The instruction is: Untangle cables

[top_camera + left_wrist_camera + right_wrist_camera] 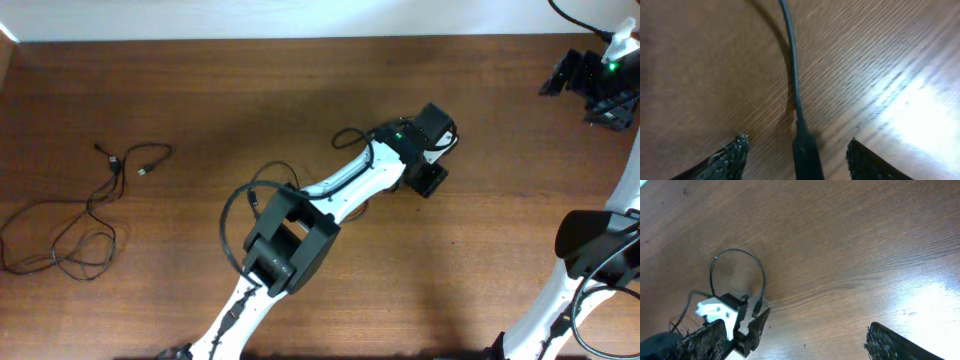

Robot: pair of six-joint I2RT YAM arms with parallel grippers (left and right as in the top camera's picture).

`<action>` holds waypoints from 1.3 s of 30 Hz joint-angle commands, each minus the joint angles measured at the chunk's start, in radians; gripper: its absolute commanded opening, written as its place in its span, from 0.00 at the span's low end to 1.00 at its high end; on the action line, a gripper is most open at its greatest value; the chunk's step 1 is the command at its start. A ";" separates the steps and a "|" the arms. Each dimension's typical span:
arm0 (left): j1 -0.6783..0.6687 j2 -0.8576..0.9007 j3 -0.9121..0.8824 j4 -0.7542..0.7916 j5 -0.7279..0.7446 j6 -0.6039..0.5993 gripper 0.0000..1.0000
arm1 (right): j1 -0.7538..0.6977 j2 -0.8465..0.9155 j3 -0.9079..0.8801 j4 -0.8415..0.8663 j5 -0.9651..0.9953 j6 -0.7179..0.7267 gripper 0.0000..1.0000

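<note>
Arms [345, 180] white w/ black joints [290, 240], black cabling [224, 222], green LED [398, 138]; claw pads [732, 156] rough black

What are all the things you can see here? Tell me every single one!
table: one, brown wood, under everything
bunched cables: number hard to tell, thin black, loosely looped at the table's left side
single cable: one, black, mid-table, one end lying between the left jaws, untouched
left arm: one, white and black, reaching to mid-table
right arm: one, white and black, along the right edge
left gripper: one, black, jaws open on either side of that cable end
right gripper: one, black, jaws wide open, empty
</note>
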 commanded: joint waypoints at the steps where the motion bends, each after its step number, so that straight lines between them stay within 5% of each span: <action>1: -0.007 0.021 -0.004 0.003 0.011 0.012 0.62 | 0.005 -0.019 0.009 -0.006 -0.002 -0.011 0.91; 6: -0.011 0.042 -0.004 -0.003 0.011 0.012 0.42 | 0.005 -0.019 0.009 -0.006 -0.002 -0.011 0.91; 24: 0.001 0.041 0.133 -0.092 0.010 0.012 0.16 | 0.005 -0.019 0.009 -0.006 -0.002 -0.011 0.91; 30: -0.006 0.046 0.132 -0.100 0.011 0.012 0.32 | 0.005 -0.019 0.009 -0.006 -0.002 -0.011 0.91; 39: -0.011 0.064 0.129 -0.127 0.010 0.012 0.33 | 0.005 -0.019 0.009 -0.006 -0.002 -0.011 0.91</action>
